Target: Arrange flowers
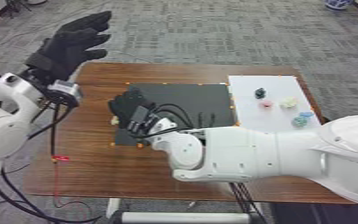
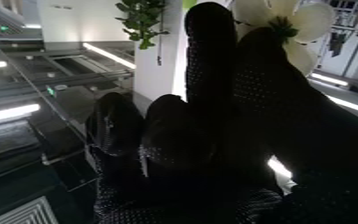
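In the head view, the right hand (image 1: 129, 105) is over the left edge of the dark mat (image 1: 189, 95). A small pale flower (image 1: 114, 121) shows just beside it. From the right wrist view, the right hand (image 2: 264, 75) has its thumb and a finger pinched together at a white flower (image 2: 313, 22) with a green centre; its stem is hidden by the glove. The left hand (image 1: 76, 40) is held up beyond the table's far left corner, fingers relaxed and holding nothing. On the white board (image 1: 255, 120) lie a pink flower (image 1: 266, 104), a cream flower (image 1: 288, 102) and blue flowers (image 1: 301, 120).
A small dark object (image 1: 260, 93) is on the white board near the pink flower. Small orange markers line the edges of the mat and board. The brown table (image 1: 113, 175) extends left of and in front of the mat. Cables hang from both arms.
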Robot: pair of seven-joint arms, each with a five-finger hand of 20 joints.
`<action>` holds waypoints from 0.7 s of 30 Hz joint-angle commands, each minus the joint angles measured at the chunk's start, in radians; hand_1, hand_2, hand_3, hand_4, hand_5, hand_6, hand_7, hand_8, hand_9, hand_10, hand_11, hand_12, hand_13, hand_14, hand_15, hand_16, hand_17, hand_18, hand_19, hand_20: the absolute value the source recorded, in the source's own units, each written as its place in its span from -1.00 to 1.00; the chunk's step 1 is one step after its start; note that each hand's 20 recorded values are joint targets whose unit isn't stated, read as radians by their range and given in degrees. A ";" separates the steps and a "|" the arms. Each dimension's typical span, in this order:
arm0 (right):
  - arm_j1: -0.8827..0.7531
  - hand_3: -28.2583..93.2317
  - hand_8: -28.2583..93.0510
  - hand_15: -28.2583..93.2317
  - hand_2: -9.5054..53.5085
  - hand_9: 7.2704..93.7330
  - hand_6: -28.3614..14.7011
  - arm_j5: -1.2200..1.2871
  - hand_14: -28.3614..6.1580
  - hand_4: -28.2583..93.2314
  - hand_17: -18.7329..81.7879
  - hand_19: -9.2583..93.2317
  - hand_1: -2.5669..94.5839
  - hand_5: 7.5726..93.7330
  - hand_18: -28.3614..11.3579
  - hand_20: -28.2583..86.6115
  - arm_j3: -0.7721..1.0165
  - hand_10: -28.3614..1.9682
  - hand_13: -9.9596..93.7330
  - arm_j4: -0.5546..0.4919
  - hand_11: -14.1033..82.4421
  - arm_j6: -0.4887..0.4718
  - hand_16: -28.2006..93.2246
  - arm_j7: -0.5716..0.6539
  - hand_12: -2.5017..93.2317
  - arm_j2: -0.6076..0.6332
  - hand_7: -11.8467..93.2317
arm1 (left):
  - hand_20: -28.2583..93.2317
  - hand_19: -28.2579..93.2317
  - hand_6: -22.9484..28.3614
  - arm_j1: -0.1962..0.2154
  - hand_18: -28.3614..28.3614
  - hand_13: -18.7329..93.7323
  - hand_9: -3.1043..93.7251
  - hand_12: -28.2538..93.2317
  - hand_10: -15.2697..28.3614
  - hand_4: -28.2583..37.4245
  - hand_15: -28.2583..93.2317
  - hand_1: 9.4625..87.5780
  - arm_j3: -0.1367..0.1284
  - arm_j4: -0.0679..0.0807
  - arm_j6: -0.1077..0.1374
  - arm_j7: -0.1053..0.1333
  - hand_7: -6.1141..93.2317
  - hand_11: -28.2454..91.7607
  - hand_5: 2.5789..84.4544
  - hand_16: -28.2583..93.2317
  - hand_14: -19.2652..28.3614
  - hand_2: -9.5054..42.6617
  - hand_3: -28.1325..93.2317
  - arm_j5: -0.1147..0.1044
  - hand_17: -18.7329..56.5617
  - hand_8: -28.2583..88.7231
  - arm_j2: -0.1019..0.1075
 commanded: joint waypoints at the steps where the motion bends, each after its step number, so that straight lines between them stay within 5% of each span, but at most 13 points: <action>1: -0.057 0.83 -0.57 0.85 -1.00 0.84 0.60 -0.040 0.29 -0.99 0.23 1.00 0.08 0.73 -0.59 0.54 0.054 0.52 0.57 0.059 -0.44 -0.062 0.08 -0.011 0.04 -0.049 -0.25 | -0.32 -0.08 -0.11 -0.068 0.70 -0.52 -0.57 -0.17 0.10 -0.76 -0.37 -0.74 0.052 0.019 -0.023 0.002 -0.76 -0.60 -0.53 -0.48 0.30 -0.88 0.74 0.005 -0.82 -0.59 -0.022; 4: -0.071 0.82 -0.57 0.85 -1.00 0.83 0.60 -0.049 0.27 -1.00 0.21 1.00 0.08 0.73 -0.57 0.54 0.060 0.50 0.55 0.081 -0.42 -0.080 0.09 -0.016 0.08 -0.057 -0.25 | -0.30 -0.18 -0.14 -0.091 0.62 -0.51 -0.56 -0.15 0.08 -0.82 -0.41 -0.75 0.074 0.028 -0.029 -0.001 -0.73 -0.60 -0.53 -0.44 0.25 -0.92 0.77 0.004 -0.76 -0.59 -0.026; 21: -0.150 0.76 -0.58 0.85 -1.00 0.59 0.59 -0.086 0.19 -1.00 0.15 1.00 -0.03 0.64 -0.58 0.53 0.141 0.42 0.46 0.071 -0.10 -0.182 0.23 -0.043 0.27 -0.048 -0.26 | -0.25 -0.30 -0.17 -0.098 0.49 -0.50 -0.56 -0.17 0.03 -0.91 -0.35 -0.75 0.079 0.038 -0.051 -0.011 -0.65 -0.52 -0.51 -0.44 0.20 -0.95 0.79 0.000 -0.67 -0.63 -0.039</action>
